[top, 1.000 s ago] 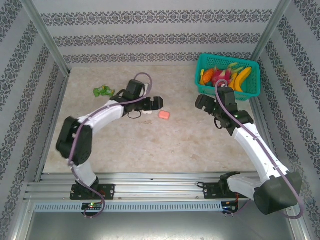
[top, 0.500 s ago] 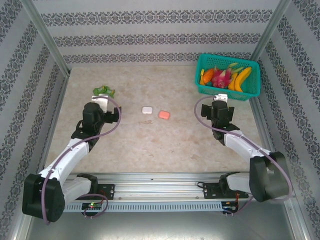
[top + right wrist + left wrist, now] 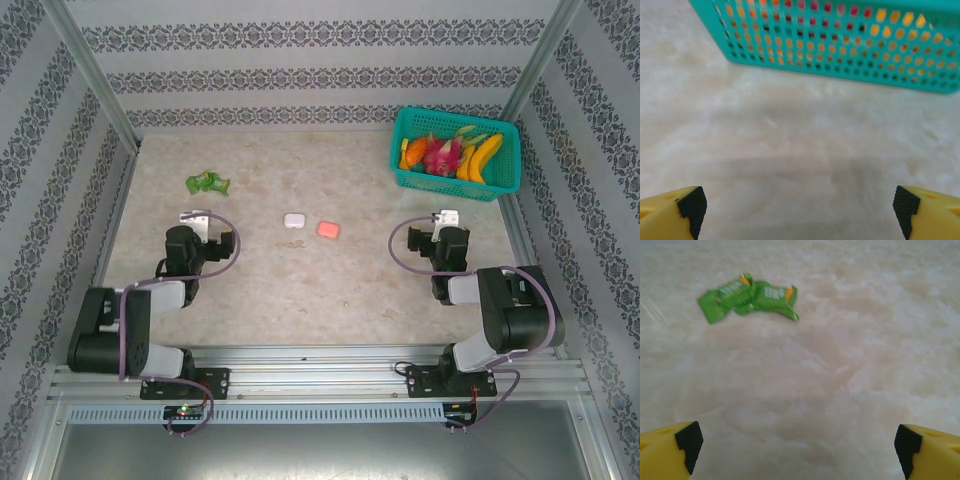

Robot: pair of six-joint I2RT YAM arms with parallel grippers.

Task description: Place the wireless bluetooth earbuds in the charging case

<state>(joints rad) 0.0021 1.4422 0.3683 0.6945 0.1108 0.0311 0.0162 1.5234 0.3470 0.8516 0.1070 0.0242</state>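
From the top, both my arms have pulled back and folded up by their bases, so I'd guess I'm done or resetting. The white case (image 3: 293,220) and pink case (image 3: 328,229) sit well left of the basket (image 3: 452,187), and the earbuds are too small to spot. In the left wrist view, my left gripper (image 3: 797,440) is spread wide with nothing in it. In the right wrist view, my right gripper (image 3: 797,202) is the same, facing the basket.

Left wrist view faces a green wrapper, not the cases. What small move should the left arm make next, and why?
Probably swing the left pincer rightward toward the white case. The pincer is open and empty, aimed at the green wrapper, while the white case and pink case lie to its right; a closer look should show whether they are shut.
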